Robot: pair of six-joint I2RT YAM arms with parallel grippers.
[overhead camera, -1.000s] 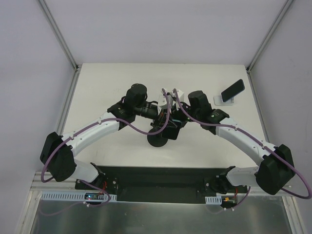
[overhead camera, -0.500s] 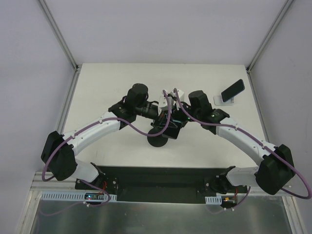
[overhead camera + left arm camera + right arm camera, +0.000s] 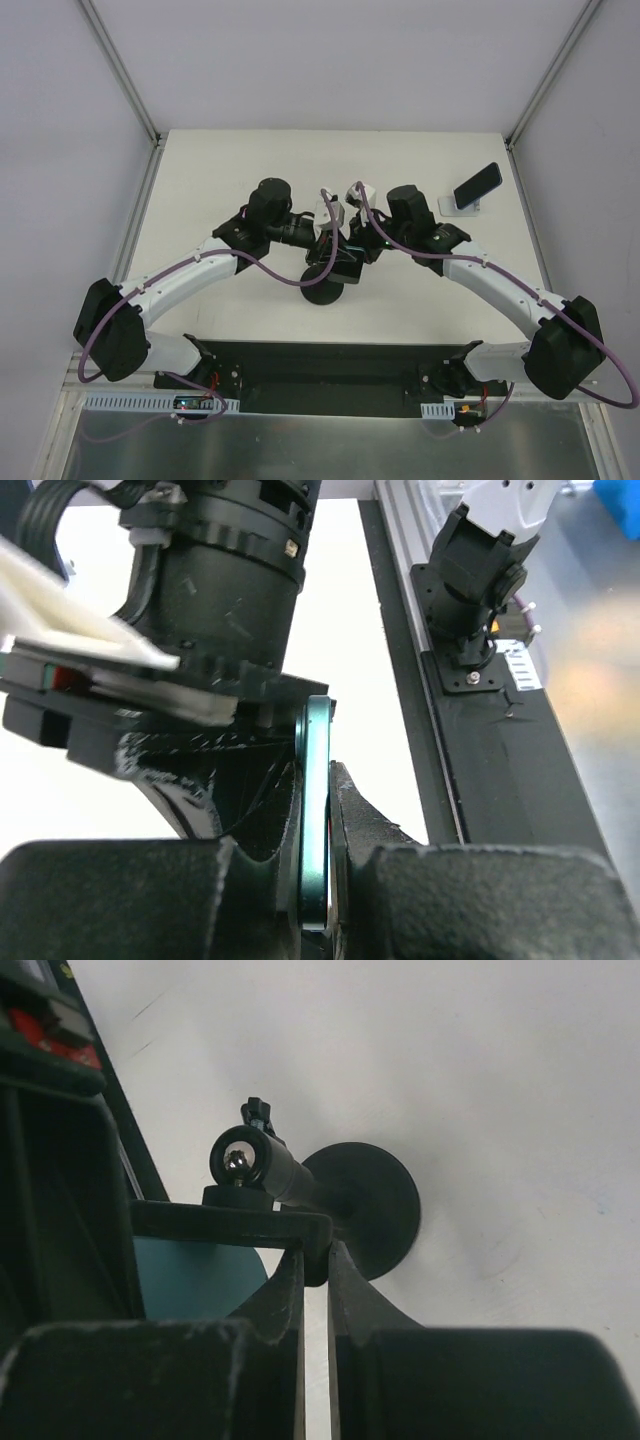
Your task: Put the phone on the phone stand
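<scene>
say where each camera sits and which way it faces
Top external: above, behind the bases, looking down on the table; both arms show.
Left wrist: on the left arm, looking along the left gripper, shut on a teal-edged slab.
Right wrist: on the right arm, looking down past the right gripper, shut on the clamp, to the black stand's round base.
Shared: both wrists see the slab; top and right wrist, the base.
</scene>
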